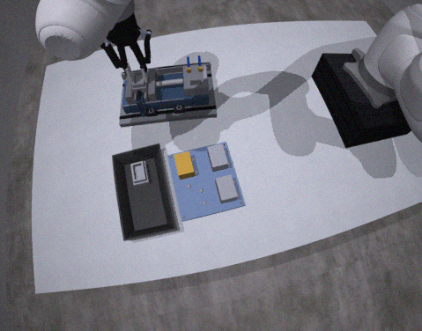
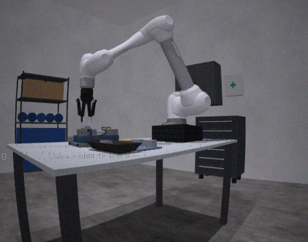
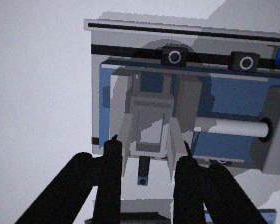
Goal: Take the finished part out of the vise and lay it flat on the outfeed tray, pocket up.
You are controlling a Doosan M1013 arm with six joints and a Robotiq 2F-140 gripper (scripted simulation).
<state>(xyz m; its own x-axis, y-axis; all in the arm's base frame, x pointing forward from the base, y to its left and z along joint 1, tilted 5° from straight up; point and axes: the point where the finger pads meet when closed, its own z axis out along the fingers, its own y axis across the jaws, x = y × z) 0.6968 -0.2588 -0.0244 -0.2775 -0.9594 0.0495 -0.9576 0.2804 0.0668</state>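
I have the gripper [image 3: 147,145] closing, not yet clamped, on the finished part [image 3: 150,117] in the vise [image 1: 168,94]; it looks rigid, smooth metal, best pinched across its flat sides.

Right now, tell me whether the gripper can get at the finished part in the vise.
Probably yes. The gripper hangs straight above the vise, its fingers flanking the finished part and closing on it, with nothing between.
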